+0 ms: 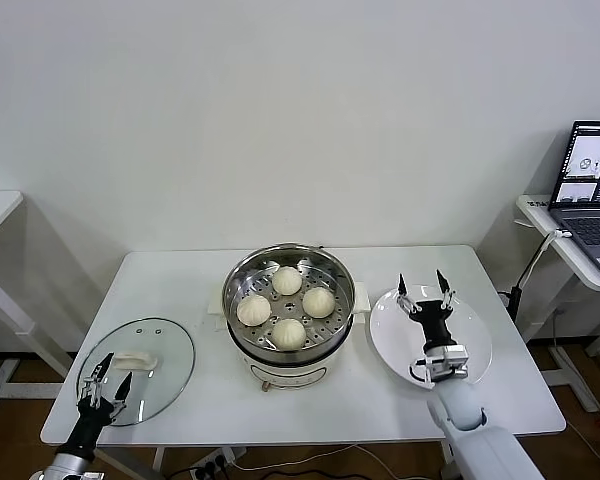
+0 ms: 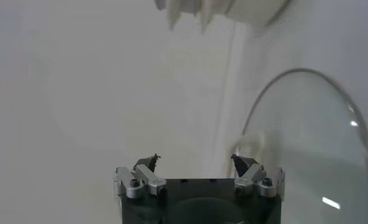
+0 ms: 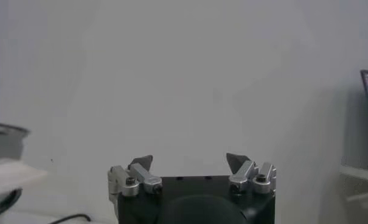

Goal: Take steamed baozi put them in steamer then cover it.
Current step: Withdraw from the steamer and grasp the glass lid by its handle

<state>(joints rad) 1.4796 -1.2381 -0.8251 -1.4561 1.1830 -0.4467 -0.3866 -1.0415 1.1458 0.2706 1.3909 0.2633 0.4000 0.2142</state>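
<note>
- Head view: four steamed baozi point(image 1: 288, 306) sit in the steamer point(image 1: 242, 275) at table centre; cover point(image 1: 165, 350) lies at its nine o'clock, left gripper point(image 1: 107, 377) spread over it.
- Left wrist view: fingers point(image 2: 149, 162) apart beside the cover point(image 2: 317, 140).
- Right wrist view: right gripper point(image 3: 189, 161) spread, holding nothing; the head view shows it over the white plate point(image 1: 480, 345).

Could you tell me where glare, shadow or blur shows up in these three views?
Head view: sharp and evenly lit; the round shiny stainless-steel steamer catches highlights on its rim, and a soft shadow falls on the wall left of the white table. Left wrist view: the round clear glass cover shows small glints; things at the top are blurred. Right wrist view: background soft and dim.
</note>
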